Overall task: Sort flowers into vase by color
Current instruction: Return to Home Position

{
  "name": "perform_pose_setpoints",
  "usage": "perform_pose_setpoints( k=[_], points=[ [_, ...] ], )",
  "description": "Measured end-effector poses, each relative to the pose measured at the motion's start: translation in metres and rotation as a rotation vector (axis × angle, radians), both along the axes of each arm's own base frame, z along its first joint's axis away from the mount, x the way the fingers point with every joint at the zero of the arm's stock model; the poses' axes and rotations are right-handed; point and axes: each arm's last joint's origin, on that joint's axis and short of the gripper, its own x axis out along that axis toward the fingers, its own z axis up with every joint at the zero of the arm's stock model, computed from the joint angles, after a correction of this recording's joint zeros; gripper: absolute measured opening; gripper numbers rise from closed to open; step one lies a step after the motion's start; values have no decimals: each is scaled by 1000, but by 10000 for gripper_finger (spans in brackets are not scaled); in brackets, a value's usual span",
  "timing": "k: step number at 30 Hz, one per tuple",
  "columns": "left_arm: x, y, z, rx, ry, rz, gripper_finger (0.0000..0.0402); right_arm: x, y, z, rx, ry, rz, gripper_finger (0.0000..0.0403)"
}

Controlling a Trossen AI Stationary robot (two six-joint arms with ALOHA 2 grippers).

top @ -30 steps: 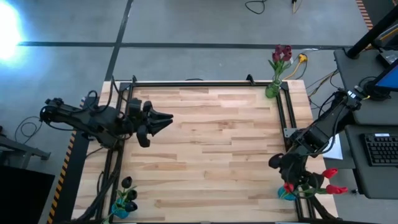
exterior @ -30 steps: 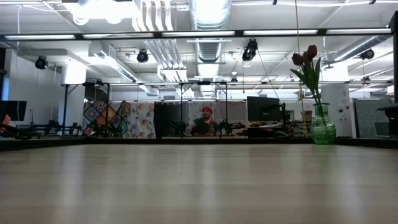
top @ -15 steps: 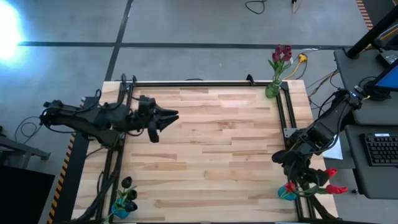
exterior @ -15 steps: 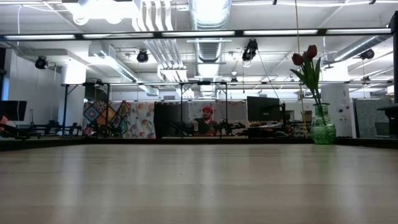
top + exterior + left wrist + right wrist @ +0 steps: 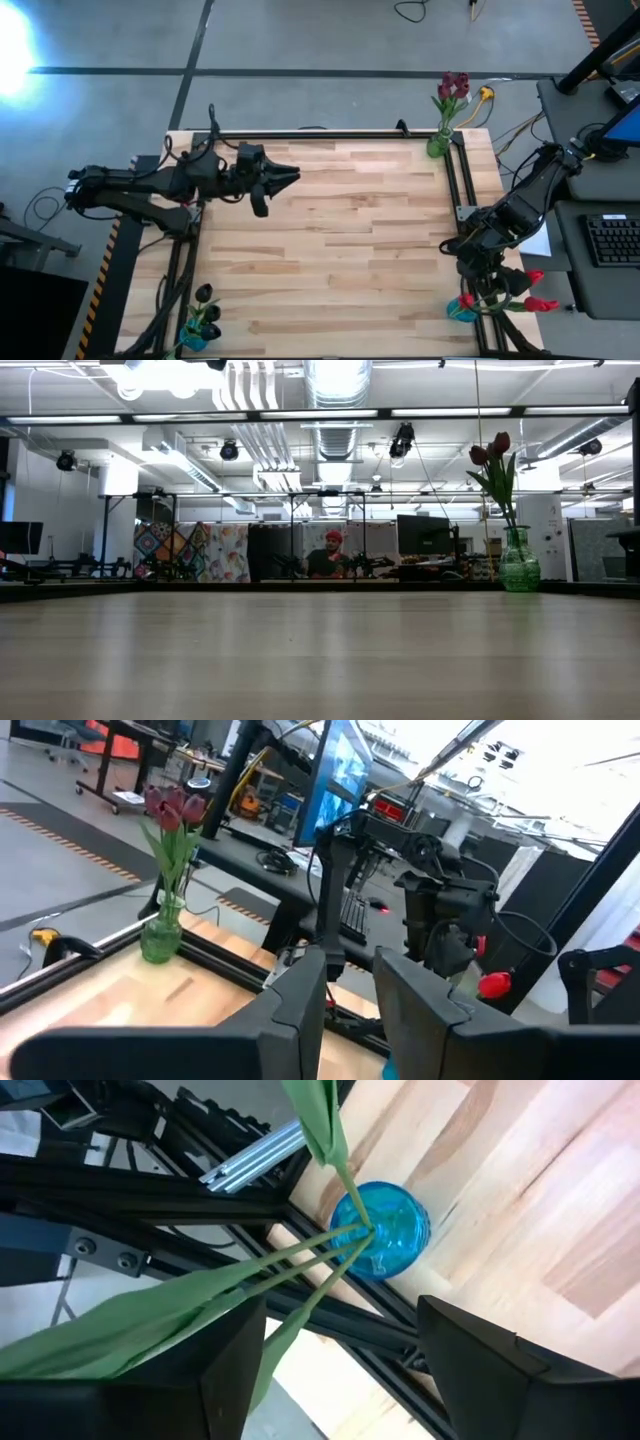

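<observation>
**Operator:** Which step are we on?

**Technician:** We judge sorting complete and the arms due home. Near right, the red flowers (image 5: 531, 277) stand in the right blue vase (image 5: 462, 309). The right gripper (image 5: 482, 280) hangs just above it, fingers wide apart and empty. Near left, the dark flowers (image 5: 204, 293) stand in the left blue vase (image 5: 193, 335). Farther off, the left gripper (image 5: 288, 177) hovers over the table (image 5: 340, 250), fingers slightly apart, holding nothing. Far right, the maroon flowers (image 5: 455, 85) stand in the green vase (image 5: 438, 145).

**Operator:** Next move?

**Technician:** We should retract the right arm clear of the stems.

**Operator:** Changes?

**Technician:** The left gripper has swung farther and rightward, and the right has drawn slightly back.
</observation>
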Motion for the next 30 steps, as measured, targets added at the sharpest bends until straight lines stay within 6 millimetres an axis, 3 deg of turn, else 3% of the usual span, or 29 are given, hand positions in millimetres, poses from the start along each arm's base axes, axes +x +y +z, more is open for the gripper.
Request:
perform_pose_setpoints(
  k=[7,16,22,26,30],
  points=[
    [-1,0,0,14,4,1,77,-1,-1,10,0,-19,-23,268],
    [-9,2,-5,21,3,8,76,8,-13,46,-131,-397,-86,266],
    [-6,16,-30,7,-25,4,76,17,-35,51,-188,-586,-182,229],
    [-9,34,-51,-1,-84,-14,76,37,-49,48,-169,-743,-284,192],
    [-24,42,-67,7,-90,0,76,57,-68,45,-133,-870,-411,148]
  ],
)
